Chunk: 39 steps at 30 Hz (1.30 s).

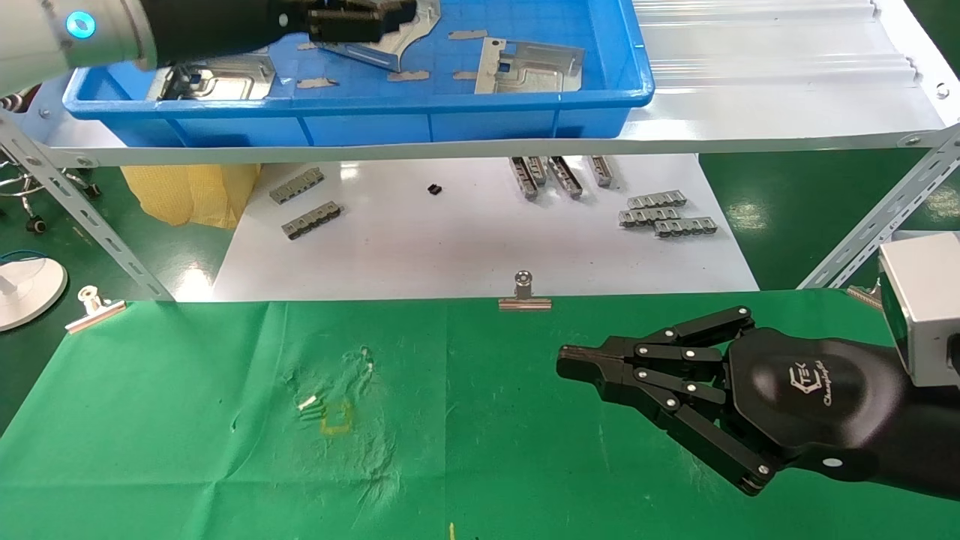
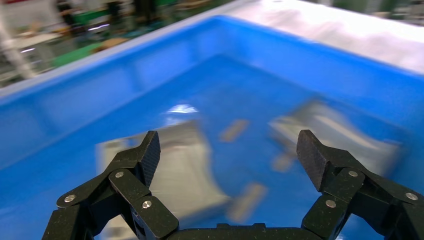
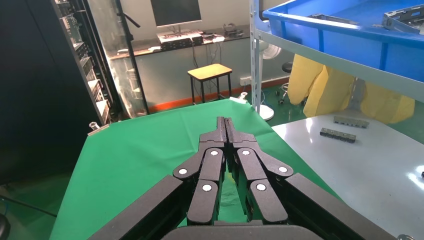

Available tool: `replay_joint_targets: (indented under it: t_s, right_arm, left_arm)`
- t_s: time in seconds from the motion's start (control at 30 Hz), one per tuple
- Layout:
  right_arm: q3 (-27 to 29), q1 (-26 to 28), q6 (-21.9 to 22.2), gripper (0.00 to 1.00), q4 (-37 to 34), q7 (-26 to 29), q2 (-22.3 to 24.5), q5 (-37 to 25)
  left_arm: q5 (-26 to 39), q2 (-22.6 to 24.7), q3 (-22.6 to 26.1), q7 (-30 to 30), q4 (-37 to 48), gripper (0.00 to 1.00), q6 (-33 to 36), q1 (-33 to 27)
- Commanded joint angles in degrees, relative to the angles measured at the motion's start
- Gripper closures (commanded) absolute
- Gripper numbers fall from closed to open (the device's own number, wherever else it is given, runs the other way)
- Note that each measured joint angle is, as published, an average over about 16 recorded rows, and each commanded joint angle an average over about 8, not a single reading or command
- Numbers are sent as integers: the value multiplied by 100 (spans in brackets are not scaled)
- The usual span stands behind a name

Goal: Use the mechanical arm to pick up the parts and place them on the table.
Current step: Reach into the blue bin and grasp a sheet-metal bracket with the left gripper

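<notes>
My left mechanical arm (image 1: 90, 30) reaches into the blue tray. Its gripper (image 1: 390, 16) hangs over a silver-grey part (image 1: 390, 46). In the left wrist view this gripper (image 2: 230, 155) is open and empty, above a part (image 2: 182, 165) lying on the tray floor, with another part (image 2: 325, 125) farther off. Two more parts (image 1: 214, 79) (image 1: 532, 67) lie in the tray. My right gripper (image 1: 566, 364) is shut and empty, well above the green table (image 1: 187, 450). It also shows shut in the right wrist view (image 3: 225, 122). A faded yellow square (image 1: 336, 418) marks the cloth.
The blue tray (image 1: 360, 101) stands on a white shelf with slanted metal struts (image 1: 75, 217) (image 1: 877, 225). A white board (image 1: 465, 247) behind the table holds grey comb-like strips (image 1: 664, 214). Binder clips (image 1: 524, 292) (image 1: 94, 304) pin the cloth's far edge.
</notes>
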Motion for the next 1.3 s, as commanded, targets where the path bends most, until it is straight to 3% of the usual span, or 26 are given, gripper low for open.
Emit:
replay_joint_targets:
  t_s: [0.03, 0.27, 0.33, 0.77, 0.87, 0.9, 1.07, 1.13, 1.17, 1.3]
  right_arm:
    - [0, 0, 0, 100, 0, 0, 0, 0]
    - [0, 0, 0, 100, 0, 0, 0, 0]
    - [0, 0, 0, 100, 0, 0, 0, 0]
    - [0, 0, 0, 100, 0, 0, 0, 0]
    - [0, 0, 0, 94, 0, 0, 0, 0]
    - [0, 0, 0, 87, 0, 0, 0, 0]
    - [0, 0, 0, 26, 0, 0, 0, 0]
    - [0, 0, 0, 6, 0, 0, 0, 0]
    - [0, 0, 0, 1, 0, 0, 0, 0]
    - [0, 0, 0, 0, 0, 0, 0, 0]
  left_arm:
    - [107, 174, 38, 96, 362, 6, -370, -157]
    - [188, 487, 63, 180, 911, 90, -1089, -295]
    - [197, 519, 69, 175, 1002, 100, -1134, -308]
    - [266, 595, 116, 47, 1312, 100, -1365, -398]
    - [303, 621, 142, 30, 1327, 100, -1427, -424]
    - [317, 630, 152, 29, 1328, 100, -1450, -432]
    - [420, 687, 223, 49, 1331, 100, -1597, -462]
    - [464, 713, 253, 49, 1335, 100, -1650, -469]
    - [486, 726, 268, 45, 1338, 100, -1673, -472]
    - [558, 762, 318, 0, 1352, 100, -1727, -484]
